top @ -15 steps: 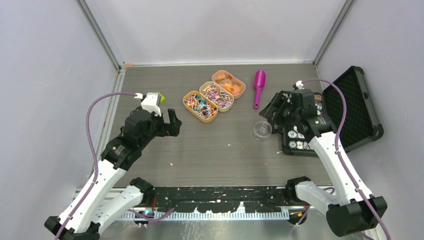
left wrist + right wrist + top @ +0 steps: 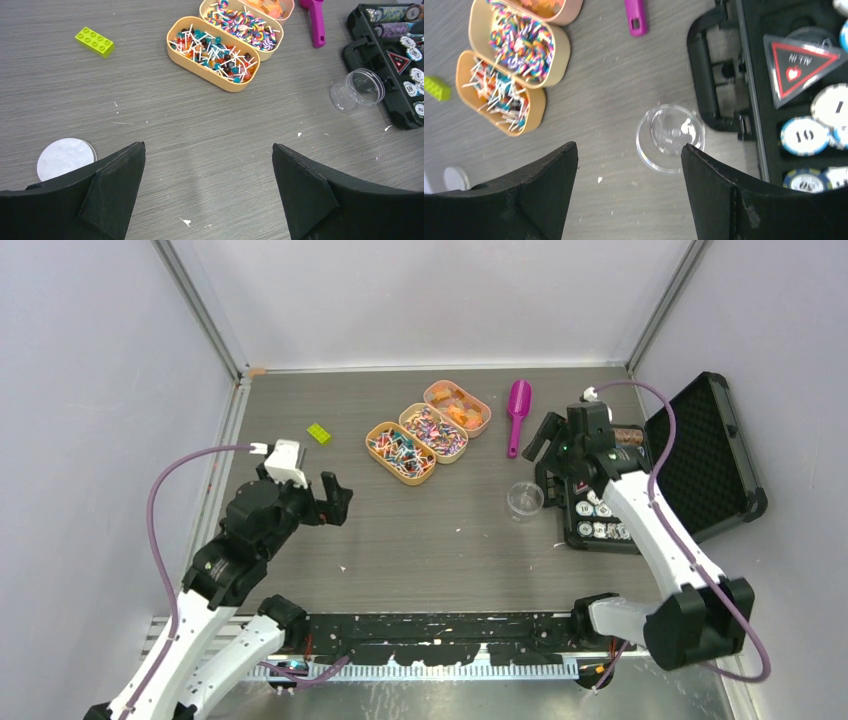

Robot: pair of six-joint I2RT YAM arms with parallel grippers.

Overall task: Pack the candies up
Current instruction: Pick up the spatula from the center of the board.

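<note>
Left hand (image 2: pixel 338 495): fingers spread wide, holding nothing, above the bare near-left part of the desk (image 2: pixel 450 540). A white round lid (image 2: pixel 65 157) lies on the desk just beside its left finger in the wrist view.

Right hand (image 2: pixel 545 450): fingers spread, empty. Its wrist view shows the clear jar (image 2: pixel 670 137) beyond the fingertips, partly behind the right one, touching neither. The jar stands open, with no candy inside, just beside the handle of the black case (image 2: pixel 700 450) of poker chips.

The candies (image 2: pixel 400 450) lie in oblong trays (image 2: pixel 385 430) set side by side at the far middle of the desk. The farthest tray holds orange pieces, possibly sweets; the view is too coarse to tell.

The magenta scoop (image 2: pixel 517 412) lies right of the trays. A green brick (image 2: pixel 319 433) lies to their left.
</note>
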